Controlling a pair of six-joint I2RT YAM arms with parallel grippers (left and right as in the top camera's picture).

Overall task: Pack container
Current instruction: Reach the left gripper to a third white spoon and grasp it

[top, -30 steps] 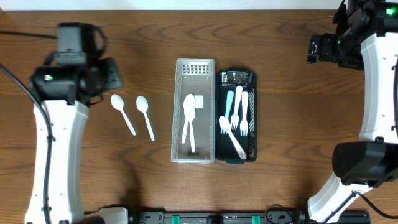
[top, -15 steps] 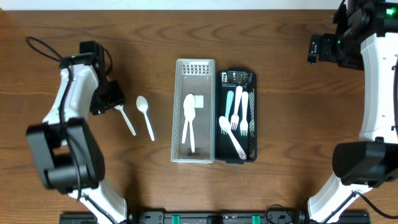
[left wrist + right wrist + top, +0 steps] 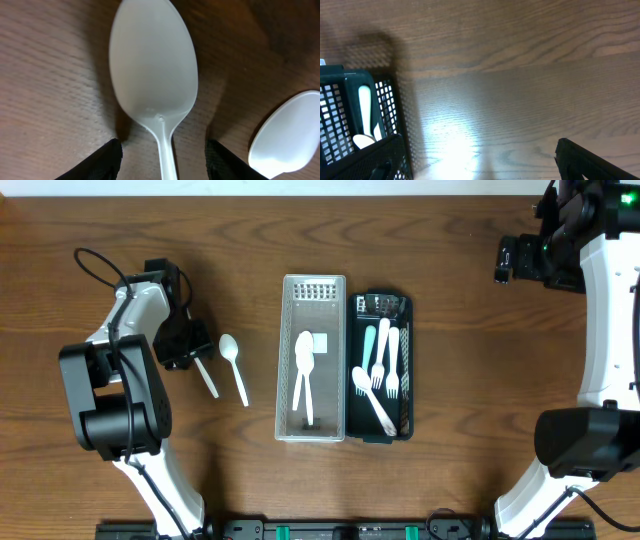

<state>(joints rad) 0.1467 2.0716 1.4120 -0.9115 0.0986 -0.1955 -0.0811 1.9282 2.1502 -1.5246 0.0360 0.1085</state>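
Note:
Two white plastic spoons lie on the wooden table left of the containers. My left gripper (image 3: 193, 352) is low over the left spoon (image 3: 208, 378) and hides its bowl from above. In the left wrist view that spoon (image 3: 152, 65) lies flat, its neck between my open fingers (image 3: 97, 162), untouched. The second spoon (image 3: 234, 366) lies just to the right, and its bowl (image 3: 285, 135) shows in the left wrist view. A clear container (image 3: 288, 380) holds white spoons. A dark basket (image 3: 405, 310) holds forks. My right gripper (image 3: 507, 260) is open and empty at the far right.
The right wrist view shows the dark basket's corner (image 3: 350, 100) at the left and bare wood between my open fingers (image 3: 590, 160). The left arm's cable (image 3: 95, 265) loops over the table at the far left.
My left gripper has swung right and come down onto the left spoon, now covering its bowl with jaws open around the neck. The right arm has not moved.

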